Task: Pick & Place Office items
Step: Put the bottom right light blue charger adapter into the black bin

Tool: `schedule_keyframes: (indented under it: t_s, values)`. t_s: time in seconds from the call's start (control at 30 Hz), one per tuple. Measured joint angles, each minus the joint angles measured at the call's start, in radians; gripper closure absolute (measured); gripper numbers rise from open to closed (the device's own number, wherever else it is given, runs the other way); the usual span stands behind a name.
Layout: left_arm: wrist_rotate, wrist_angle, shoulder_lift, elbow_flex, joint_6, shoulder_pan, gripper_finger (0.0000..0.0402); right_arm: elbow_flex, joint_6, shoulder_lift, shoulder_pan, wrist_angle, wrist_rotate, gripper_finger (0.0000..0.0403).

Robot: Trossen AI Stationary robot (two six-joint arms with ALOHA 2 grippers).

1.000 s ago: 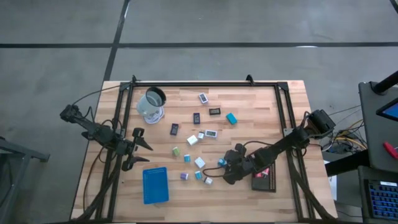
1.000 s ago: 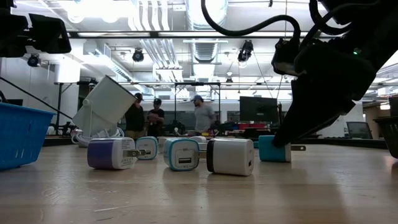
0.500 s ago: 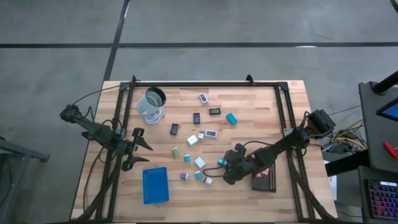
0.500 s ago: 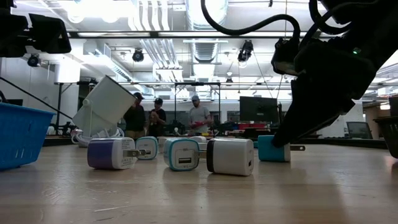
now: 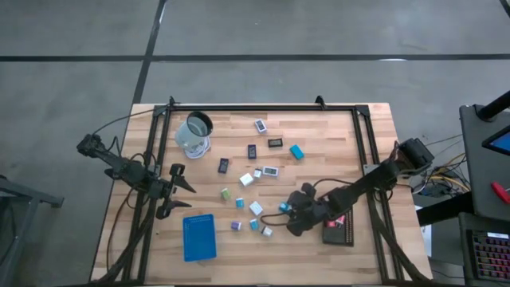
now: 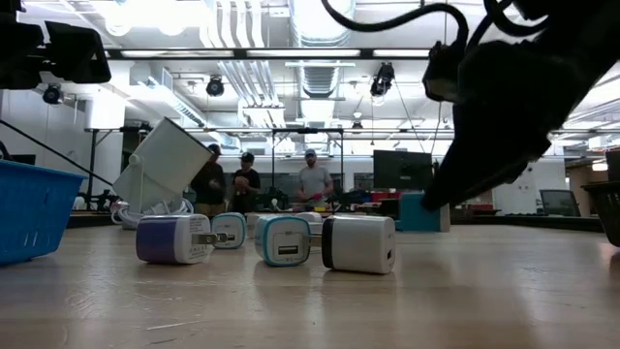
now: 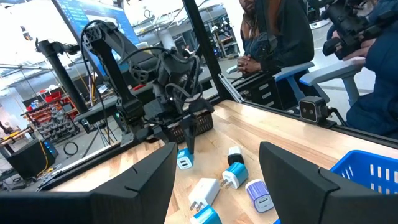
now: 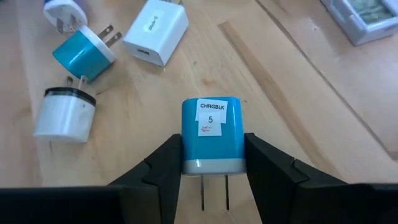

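The right gripper (image 8: pixel 211 168) pinches a blue charger (image 8: pixel 211 134) between its two dark fingers (image 8: pixel 158 165). The charger has a small white sticker on top, and its two metal prongs point back between the fingers. In the low view the blue charger (image 6: pixel 424 211) hangs up off the wood, under the dark right arm. From above, the right gripper (image 5: pixel 292 212) is at about 5 o'clock on the table (image 5: pixel 319 127).

Other little chargers lie on the wood near it. In the right wrist view there is a teal charger (image 8: pixel 82 53) with prongs, a white charger (image 8: pixel 155 31) beside it, and a white round plug (image 8: pixel 65 114). In the low view a purple charger (image 6: pixel 172 238), a teal and white charger (image 6: pixel 283 238) and a white block (image 6: pixel 358 243) sit in a row on the table. Flat dark and white pieces lie around the middle of the table, toward 12 o'clock.

The left gripper (image 5: pixel 182 190) waits at about 8 o'clock, at the table's edge, with its fingers (image 7: pixel 130 186) spread apart and nothing between them. A blue tray (image 5: pixel 198 237) sits at 7 o'clock. A black tray (image 5: pixel 340 230) sits at 4 o'clock, just beside the right arm. A clear cup (image 5: pixel 194 134) lies at 10 o'clock.

People (image 6: pixel 312 181) stand far behind the table.
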Motion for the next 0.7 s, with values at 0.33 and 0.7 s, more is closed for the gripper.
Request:
schedule_keyframes:
  t_s: [0.33, 0.7]
  values:
    - [0.0, 0.0, 0.0, 0.0, 0.0, 0.0, 0.0168, 0.002, 0.005, -0.184, 0.002, -0.141, -0.02, 0.0256]
    - [0.0, 0.0, 0.0, 0.0, 0.0, 0.0, 0.0168, 0.002, 0.093, -0.425, 0.023, -0.363, -0.16, 0.0254]
